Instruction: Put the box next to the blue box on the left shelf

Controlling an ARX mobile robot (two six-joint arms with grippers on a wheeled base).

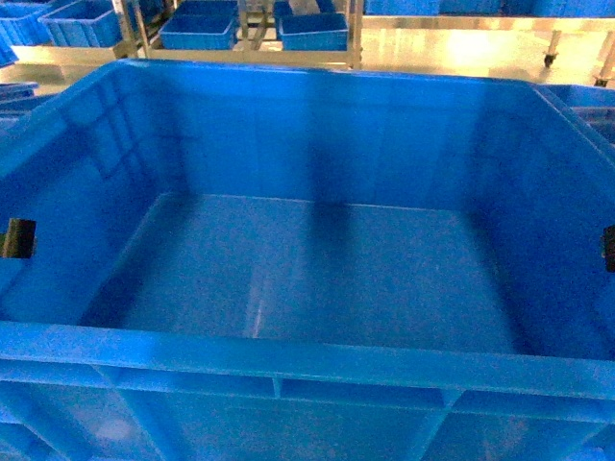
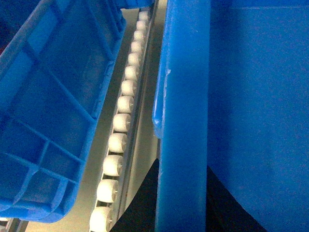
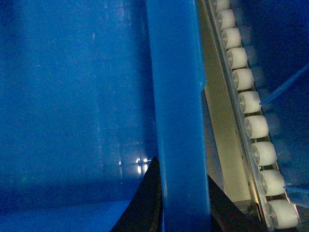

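jaws of both grippers, left gripper (image 2: pixel 181 212) and right gripper (image 3: pixel 181 212), clamp the side rims of the box (image 1: pixel 317 279), carried low over the left shelf (image 2: pixel 118 145); next it needs lowering onto the rollers. both wrist views show a neighbouring blue box (image 2: pixel 46 121) just beside; head view sees mostly interior
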